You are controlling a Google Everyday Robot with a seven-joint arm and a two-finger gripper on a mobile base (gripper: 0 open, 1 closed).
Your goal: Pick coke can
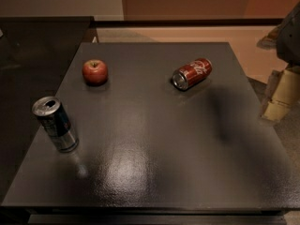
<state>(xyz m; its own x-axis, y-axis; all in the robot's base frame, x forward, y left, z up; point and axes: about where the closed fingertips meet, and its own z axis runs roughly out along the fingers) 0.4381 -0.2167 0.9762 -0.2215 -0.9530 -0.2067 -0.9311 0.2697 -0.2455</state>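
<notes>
The coke can [192, 73], red with white script, lies on its side on the dark table [154, 139], right of centre toward the back, with its silver top facing front-left. My gripper [280, 97] shows at the right edge of the view, beyond the table's right edge and well to the right of the can. It touches nothing. Its shadow falls on the table to the right of the can.
A red apple [95, 72] sits at the back left of the table. A taller blue-and-silver can [55, 124] stands upright near the left edge. A dark counter [37, 46] lies to the left, and tan floor lies behind and to the right.
</notes>
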